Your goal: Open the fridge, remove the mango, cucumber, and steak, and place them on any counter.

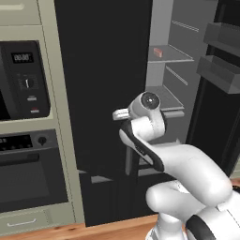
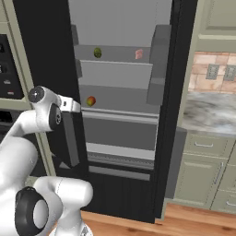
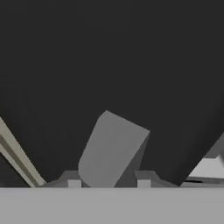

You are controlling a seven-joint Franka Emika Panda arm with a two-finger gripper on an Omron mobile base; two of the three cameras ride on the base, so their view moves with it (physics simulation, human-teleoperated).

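My claw (image 3: 107, 183) sits at the fridge's (image 2: 41, 50) grey bar handle (image 3: 111, 151), which rises between my two fingertips; whether they pinch it or stand just off it I cannot tell. The right door hangs open. Inside, the cucumber (image 2: 97, 52) and steak (image 2: 139, 54) lie on an upper shelf, the mango (image 2: 91, 101) on the shelf below. The worktop (image 2: 209, 113) lies to the right.
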